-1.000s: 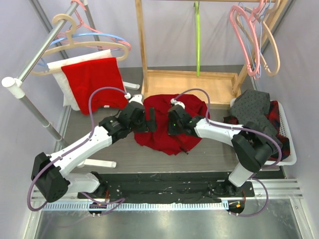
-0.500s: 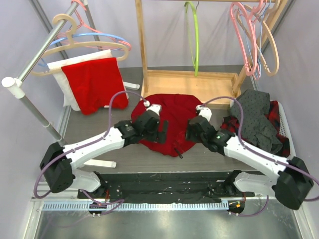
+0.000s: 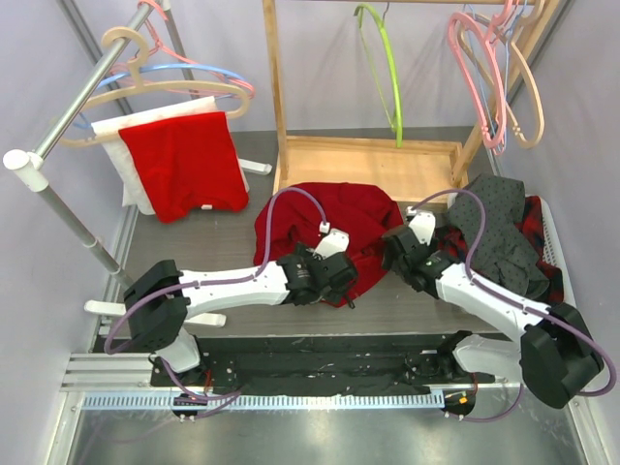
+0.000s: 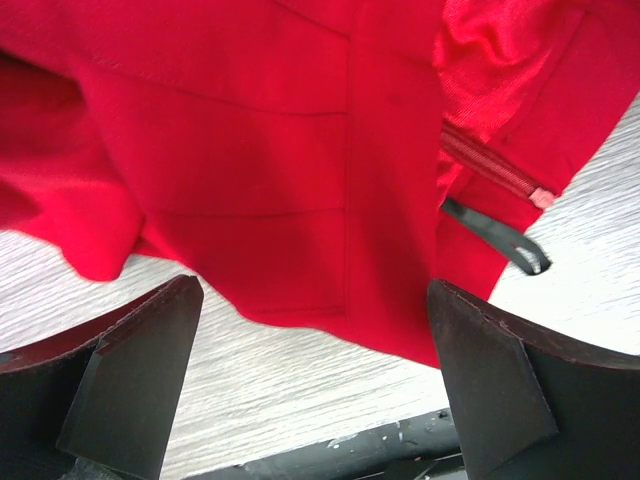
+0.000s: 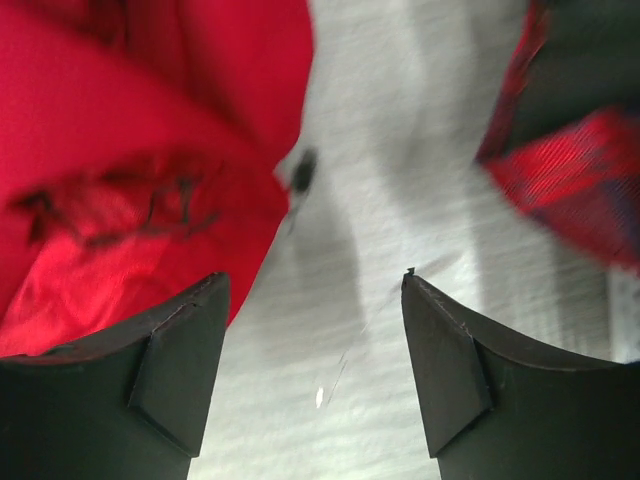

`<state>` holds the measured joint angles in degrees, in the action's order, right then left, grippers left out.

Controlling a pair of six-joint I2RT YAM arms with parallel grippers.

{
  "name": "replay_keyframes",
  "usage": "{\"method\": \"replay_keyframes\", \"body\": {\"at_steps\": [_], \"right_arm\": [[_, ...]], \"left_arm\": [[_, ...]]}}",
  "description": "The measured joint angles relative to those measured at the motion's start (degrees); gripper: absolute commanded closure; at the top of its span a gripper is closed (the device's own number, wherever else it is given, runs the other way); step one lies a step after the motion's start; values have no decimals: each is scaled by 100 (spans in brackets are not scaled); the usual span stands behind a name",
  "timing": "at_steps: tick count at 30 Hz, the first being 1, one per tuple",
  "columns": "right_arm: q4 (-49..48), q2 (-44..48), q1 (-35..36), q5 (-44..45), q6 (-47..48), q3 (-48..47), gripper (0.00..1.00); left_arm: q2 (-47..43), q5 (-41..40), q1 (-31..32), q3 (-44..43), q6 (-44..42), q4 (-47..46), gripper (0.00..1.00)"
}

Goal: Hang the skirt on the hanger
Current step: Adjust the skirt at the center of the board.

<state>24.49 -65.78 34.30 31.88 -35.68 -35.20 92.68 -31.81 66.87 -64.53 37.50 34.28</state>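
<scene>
Though barely begun, has the red skirt (image 3: 334, 213) heaped at centre, apart from the green hanger (image 3: 388, 77) up at twelve o'clock. Keeps both tools released: left gripper (image 3: 339, 279) splayed over the six o'clock hem, right gripper (image 3: 395, 250) parted at three o'clock, clasping nothing. Leaves grasping, lifting, hanging.

**Red skirt crumpled on the table, green hanger on the rack**

We see the red skirt (image 3: 339, 218) lying in a rumpled heap on the grey table (image 3: 194, 252), just in front of the wooden rack (image 3: 274, 87). Up close, we make out flat seamed panels (image 4: 280, 150), a folded-back edge showing shinier lining, and a zip (image 4: 490, 165) with a black pull. The green hanger (image 3: 392, 82) hangs from the rack above and behind the skirt, tilted, well apart from it.
</scene>
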Motion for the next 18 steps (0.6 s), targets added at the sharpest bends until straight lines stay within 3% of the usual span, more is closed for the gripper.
{"method": "replay_keyframes", "body": {"at_steps": [4,8,14,18], "right_arm": [[-487,-229,-455,-87,317,-59,28],[-1128,-601,-835,-459,597,-59,37],[-2013,-1045,-1045,-1119,826,-57,79],[-2291,-1113,-1054,-1464,817,-57,89]], "left_arm": [[-4,-184,72,0,114,92,0],[-105,-146,72,39,127,39,0],[-485,164,72,205,92,-212,0],[-616,459,72,402,79,-490,0]]}}
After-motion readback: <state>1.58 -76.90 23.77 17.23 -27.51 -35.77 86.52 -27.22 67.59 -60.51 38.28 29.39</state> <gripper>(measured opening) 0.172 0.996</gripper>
